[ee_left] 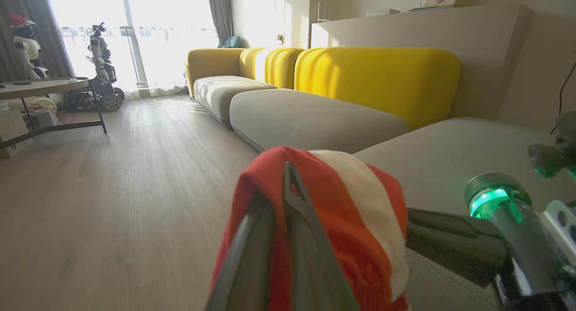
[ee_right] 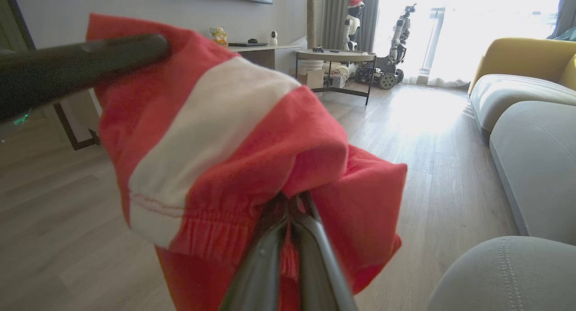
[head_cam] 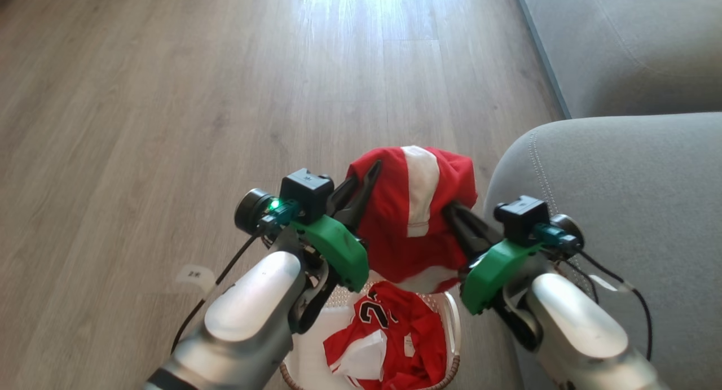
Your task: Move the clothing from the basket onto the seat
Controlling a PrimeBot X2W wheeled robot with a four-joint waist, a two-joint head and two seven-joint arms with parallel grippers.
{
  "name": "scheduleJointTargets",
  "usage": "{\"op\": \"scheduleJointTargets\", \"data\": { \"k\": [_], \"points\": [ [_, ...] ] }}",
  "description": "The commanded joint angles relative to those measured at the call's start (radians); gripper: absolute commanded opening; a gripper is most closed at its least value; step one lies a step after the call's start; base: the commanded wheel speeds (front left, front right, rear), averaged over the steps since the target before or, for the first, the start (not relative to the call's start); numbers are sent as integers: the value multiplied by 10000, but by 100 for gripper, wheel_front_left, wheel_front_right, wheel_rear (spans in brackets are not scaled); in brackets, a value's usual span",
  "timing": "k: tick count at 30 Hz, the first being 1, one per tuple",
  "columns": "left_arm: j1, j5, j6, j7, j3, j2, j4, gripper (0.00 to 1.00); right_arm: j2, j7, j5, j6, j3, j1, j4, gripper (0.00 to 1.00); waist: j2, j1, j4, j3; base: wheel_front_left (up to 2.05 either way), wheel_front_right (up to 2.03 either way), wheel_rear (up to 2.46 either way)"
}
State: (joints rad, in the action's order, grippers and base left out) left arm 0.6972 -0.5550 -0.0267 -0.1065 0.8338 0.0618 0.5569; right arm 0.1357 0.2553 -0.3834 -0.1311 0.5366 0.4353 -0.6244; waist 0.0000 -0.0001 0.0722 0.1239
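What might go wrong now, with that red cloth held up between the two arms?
1. The left end effector and right end effector each pinch only a fold of the red garment; the cloth might slide out onto the floor.
2. Its lower edge hangs at the basket rim, so swinging toward the sofa might snag or tip the basket.
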Motion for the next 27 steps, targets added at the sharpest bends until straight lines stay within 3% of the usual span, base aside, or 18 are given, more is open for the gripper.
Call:
{"op": "scheduleJointTargets", "data": {
  "k": [1,15,27],
  "points": [
    [413,-51,-56,-176,-433,230,-181,100,48,65,141,4,-223,61,440,0,0,1,-128,-46,0,0,0],
    [-187,-392,7,-844,-319,80,234,100,556,65,895,4,-1733,-304,969,0,0,1,-1119,-244,0,0,0],
    [-636,-475,-43,-1182,-62,-9,450,100,1192,64,1359,4,-2735,-463,1454,0,0,1,-2642,-537,0,0,0]
  ]
}}
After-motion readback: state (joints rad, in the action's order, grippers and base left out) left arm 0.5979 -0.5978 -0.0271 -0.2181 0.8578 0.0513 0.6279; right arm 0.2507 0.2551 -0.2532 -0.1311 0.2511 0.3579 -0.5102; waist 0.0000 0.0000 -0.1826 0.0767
